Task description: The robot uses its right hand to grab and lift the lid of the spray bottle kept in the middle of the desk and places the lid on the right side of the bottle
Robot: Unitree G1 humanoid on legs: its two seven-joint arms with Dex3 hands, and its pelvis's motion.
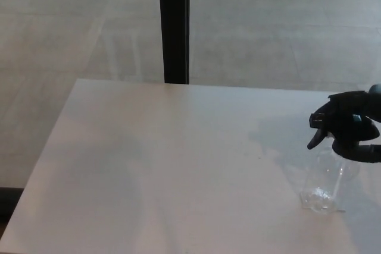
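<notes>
**Right hand wrapped on sprayer lid, bottle on tabletop**

Right hand (352, 124) comes in from the right edge of the head view, black fingers (342, 102) curled over the top of the dark trigger lid (318, 130), thumb side running under it near the neck. Looks clamped on the lid; contact reads as firm on top, but the underside is dark on dark, so exact finger placement is hard to separate from the lid itself. Trigger lever pokes out to picture left, clear of the fingers.

Lid sits on the clear spray bottle (324, 182). Bottle stands upright, base resting on the white tabletop (166, 171), near the far-right side of the frame, not mid-picture.

Left hand not in view.

Behind the tabletop: grey floor (268, 22) and a black vertical post (173, 25) meeting the far edge. Faint shadows and reflections on the surface around the bottle.
</notes>
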